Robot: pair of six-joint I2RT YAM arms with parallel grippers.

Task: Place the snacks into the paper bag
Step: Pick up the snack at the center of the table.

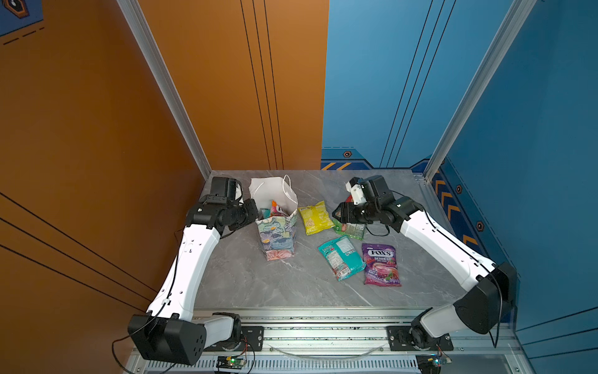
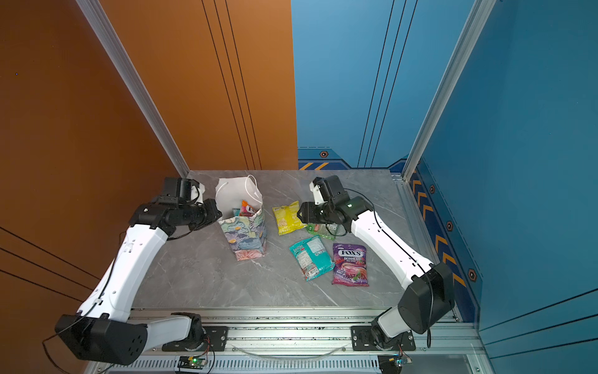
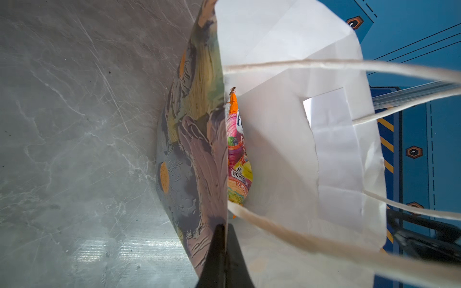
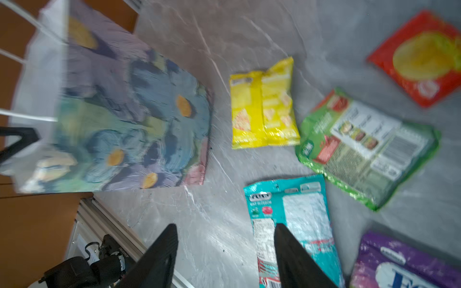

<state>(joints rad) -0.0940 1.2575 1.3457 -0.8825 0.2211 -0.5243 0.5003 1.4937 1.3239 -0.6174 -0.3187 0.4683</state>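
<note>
At the far left, we see the left hand [image 3: 224,230] pinched together on the rim of the bag [image 1: 277,233], with the flowered wall caught in its grip. The bag stands upright on the surface [image 1: 259,285], toward the back left, its mouth open and its white lining showing. Inside it we can make out an orange packet [image 1: 277,209] standing on edge just behind the flowered wall. A sliver of teal shows beside it, too little for us to name.

Just right of the bag, and apart from it, the yellow packet [image 1: 314,217] lies flat. Next comes the green packet [image 1: 351,230], partly covered by the right hand [image 4: 225,227] in both top views. That hand hangs above the surface, spread apart, with nothing in it.

Toward the front, the teal packet [image 1: 341,257] lies back side up. The purple packet [image 1: 382,264] lies just to its right; we cannot tell whether their edges touch. Behind the green one, the red packet [image 4: 421,57] lies flat, mostly hidden in both top views.
</note>
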